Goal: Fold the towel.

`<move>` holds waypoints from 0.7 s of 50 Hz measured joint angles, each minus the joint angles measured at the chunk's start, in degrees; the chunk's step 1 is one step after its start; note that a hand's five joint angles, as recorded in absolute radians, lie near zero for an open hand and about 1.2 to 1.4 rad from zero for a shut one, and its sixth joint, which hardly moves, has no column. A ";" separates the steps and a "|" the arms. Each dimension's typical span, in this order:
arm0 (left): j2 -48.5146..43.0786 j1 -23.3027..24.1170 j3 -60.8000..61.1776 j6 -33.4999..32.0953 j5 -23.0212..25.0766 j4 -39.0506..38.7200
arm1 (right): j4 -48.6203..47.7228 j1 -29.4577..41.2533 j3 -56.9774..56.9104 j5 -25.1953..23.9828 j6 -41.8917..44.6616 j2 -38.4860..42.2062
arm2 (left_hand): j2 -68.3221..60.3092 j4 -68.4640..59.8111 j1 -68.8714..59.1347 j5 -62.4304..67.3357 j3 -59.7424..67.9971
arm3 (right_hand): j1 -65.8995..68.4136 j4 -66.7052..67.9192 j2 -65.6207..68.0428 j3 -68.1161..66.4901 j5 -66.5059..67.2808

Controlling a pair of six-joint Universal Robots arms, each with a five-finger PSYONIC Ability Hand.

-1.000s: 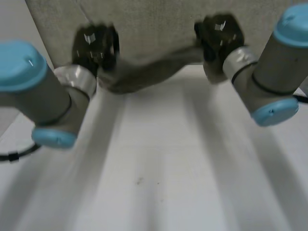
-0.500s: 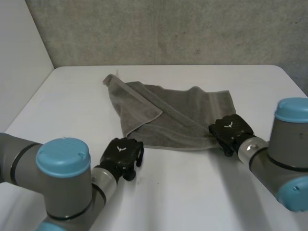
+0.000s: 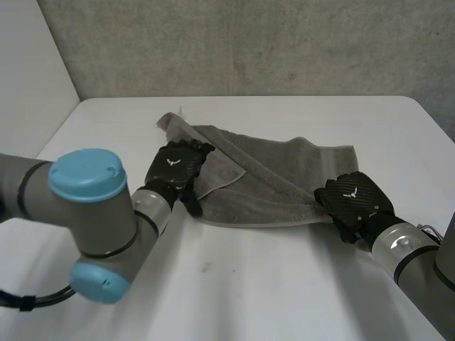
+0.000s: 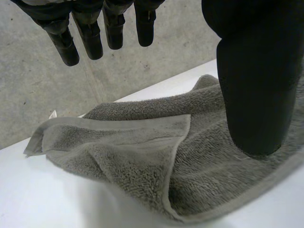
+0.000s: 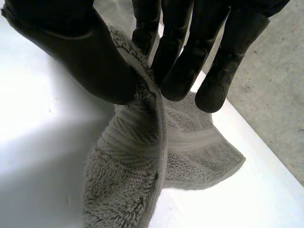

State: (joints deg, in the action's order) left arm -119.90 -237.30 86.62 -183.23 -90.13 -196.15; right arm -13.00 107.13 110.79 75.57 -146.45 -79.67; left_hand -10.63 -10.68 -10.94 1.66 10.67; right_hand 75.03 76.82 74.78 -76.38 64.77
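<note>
A grey towel (image 3: 277, 186) lies rumpled on the white table (image 3: 284, 291), with a flap folded diagonally over its left part. My left hand (image 3: 173, 169) hovers over the towel's near left corner, open, its fingers (image 4: 90, 35) straight and the thumb (image 4: 256, 76) apart above the pile (image 4: 142, 152). My right hand (image 3: 353, 200) sits at the towel's near right corner. Its thumb (image 5: 71, 42) and fingers pinch a raised ridge of the towel's edge (image 5: 142, 95), and the cloth (image 5: 128, 180) hangs down from the pinch to the table.
A grey concrete wall (image 3: 249, 42) rises right behind the table's far edge. A pale wall panel (image 3: 28, 64) stands at the left. Bare white tabletop stretches in front of the towel between my two arms.
My left hand has come down from high above the table to over the towel's left corner, and its fingers have straightened. The right hand keeps its pinch; the towel has shifted a little to the right.
</note>
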 measured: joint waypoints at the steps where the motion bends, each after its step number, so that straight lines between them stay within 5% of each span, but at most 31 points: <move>1: -1.32 -0.06 -1.34 0.01 0.20 -0.02 | -0.01 0.00 0.06 0.00 -0.02 -0.10 | 0.00 0.03 0.00 0.00 0.00 | 0.00 0.00 0.00 0.00 0.00; 18: -17.55 0.09 -18.05 0.03 0.20 1.32 | 0.08 0.11 0.30 0.01 -0.21 -0.05 | 0.07 0.05 0.00 -0.02 0.00 | 0.00 0.00 0.00 0.00 0.00; 35: -24.15 -3.83 -27.72 -4.57 -8.17 1.49 | 0.16 -1.23 -0.46 -0.01 -0.43 -1.80 | -0.19 -0.11 -0.18 -0.02 0.14 | 0.00 0.00 0.00 0.00 0.00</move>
State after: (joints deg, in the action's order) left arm -144.06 -241.13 58.90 -187.81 -98.29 -194.67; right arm -12.84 105.90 110.33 75.56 -146.88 -81.47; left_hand -10.82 -10.79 -11.12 1.64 10.81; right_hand 75.03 76.82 74.78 -76.38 64.77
